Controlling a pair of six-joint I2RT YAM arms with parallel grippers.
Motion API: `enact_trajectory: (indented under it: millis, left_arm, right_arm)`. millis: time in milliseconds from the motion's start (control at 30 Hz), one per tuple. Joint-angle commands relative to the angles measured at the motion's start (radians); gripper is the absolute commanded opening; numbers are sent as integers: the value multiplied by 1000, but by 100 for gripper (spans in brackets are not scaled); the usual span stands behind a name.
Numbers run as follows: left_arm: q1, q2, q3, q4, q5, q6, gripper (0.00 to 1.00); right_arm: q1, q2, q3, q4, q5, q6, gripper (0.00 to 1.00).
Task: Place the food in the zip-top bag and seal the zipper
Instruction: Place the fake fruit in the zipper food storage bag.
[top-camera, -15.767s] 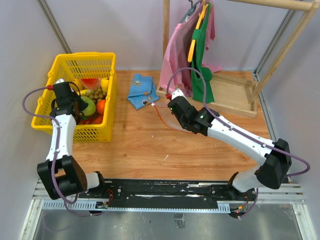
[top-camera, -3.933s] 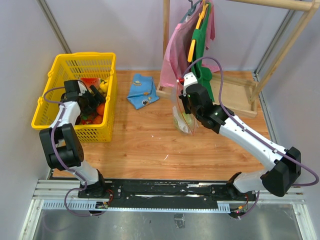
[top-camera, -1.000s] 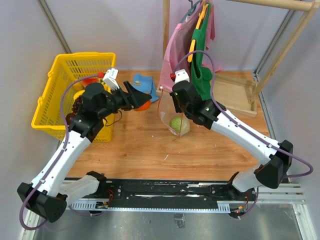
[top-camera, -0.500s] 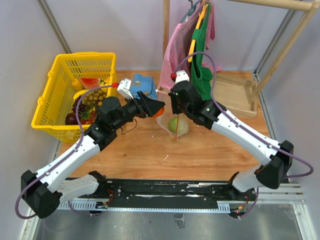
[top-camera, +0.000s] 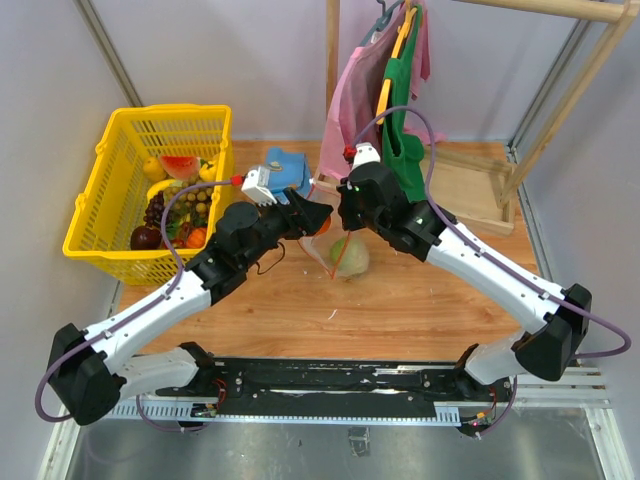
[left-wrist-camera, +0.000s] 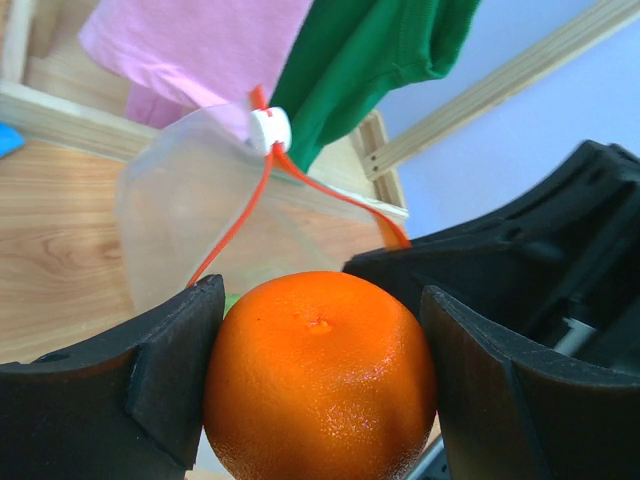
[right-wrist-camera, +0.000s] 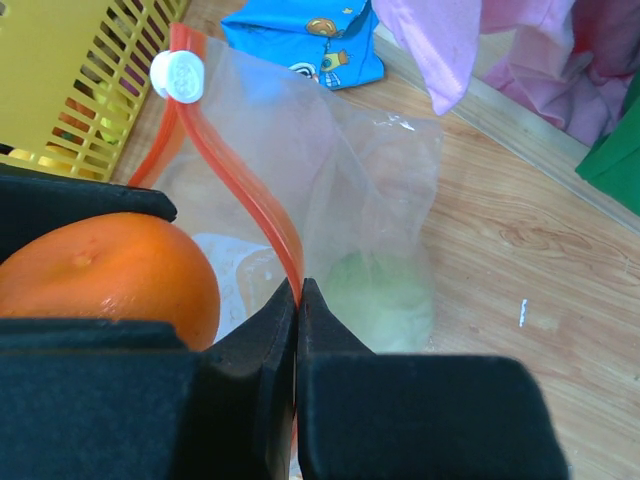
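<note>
Left gripper (left-wrist-camera: 320, 372): you have it clamped on the orange (left-wrist-camera: 318, 385), one black finger on each side of the fruit. In the top view this pair sits at frame centre, just left of the bag's mouth.

Right gripper (right-wrist-camera: 298, 296): pinched closed on the zipper (right-wrist-camera: 236, 182), with the fingertips meeting on the red strip at bottom centre of the right wrist view.

Zip-top bag (right-wrist-camera: 372, 190): clear, hanging from that pinch with its mouth spread open. The red strip runs up to a white slider (right-wrist-camera: 177, 76) at the upper left of the right wrist view. In the top view the bag's lower end reaches down toward the table (top-camera: 420, 300) — you cannot tell whether it touches.

Green fruit (right-wrist-camera: 385, 296): inside the bag at its bottom, seen through the plastic.

Position of the orange: at the open mouth, just beside the red strip. Whether it has crossed the rim cannot be told.

Yellow basket (top-camera: 92, 232): on the table at the left of the top view, well apart from the bag. It holds more food — a watermelon slice (top-camera: 180, 165), dark grapes (top-camera: 153, 210) and other small pieces.

Blue cloth (top-camera: 288, 168): folded, at upper centre of the top view, just behind the left wrist.

Pink garment (top-camera: 352, 95) and green garment (top-camera: 405, 150): hanging side by side on the wooden rack (top-camera: 470, 200), upper right of the top view.
</note>
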Motion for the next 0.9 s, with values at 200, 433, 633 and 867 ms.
enact_trajectory:
  millis: [200,433,633,867]
  left_arm:
    - [-57,60,54,-112,-243,42,54]
    - [-94,100,92,-184,-392,12,66]
    - [-123,140,135,-178,-491,23,70]
    - [-137,190,191,-241,-530,24,82]
  right_arm:
    - [18,-25,-13,64,-75,32,1]
    - [17,-19,-33,85,-134,55,1]
    - [17,-14,-41,93,-174,71,1]
    - [18,-24,-50,94,-163,65,1]
